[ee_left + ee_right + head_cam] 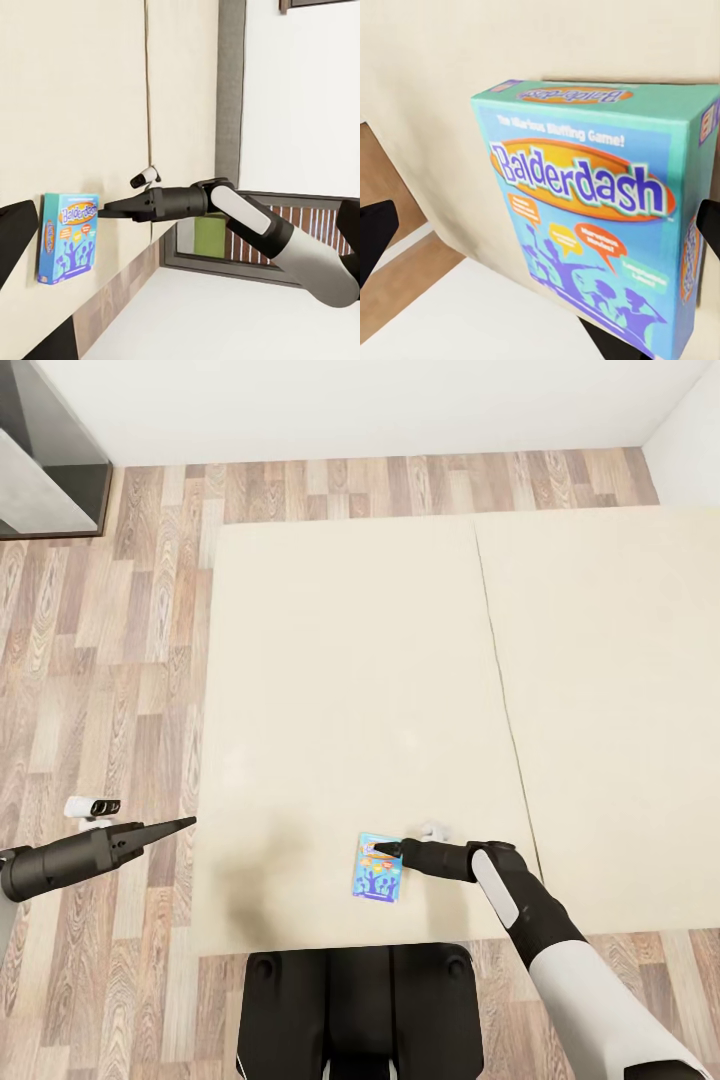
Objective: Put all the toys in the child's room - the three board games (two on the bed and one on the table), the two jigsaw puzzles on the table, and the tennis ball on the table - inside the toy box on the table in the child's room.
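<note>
A light blue board game [377, 868] with purple "Balderdash" lettering lies flat near the front edge of the beige bed [350, 660]. My right gripper [384, 849] is at the box's far right corner. In the right wrist view its fingers [375, 236] stand wide apart and open, with the board game [592, 202] close in front and one finger by the box's edge. The left wrist view shows the board game [69, 236] and the right gripper [111, 211] at its side. My left gripper [186, 823] hangs open over the floor, left of the bed.
Wood-plank floor [110, 660] runs along the left and far sides of the bed. A dark cabinet [50, 460] stands at the far left corner by the white wall. The mattress seam [500, 690] splits the bed in two. My base [360, 1010] touches the bed's front edge.
</note>
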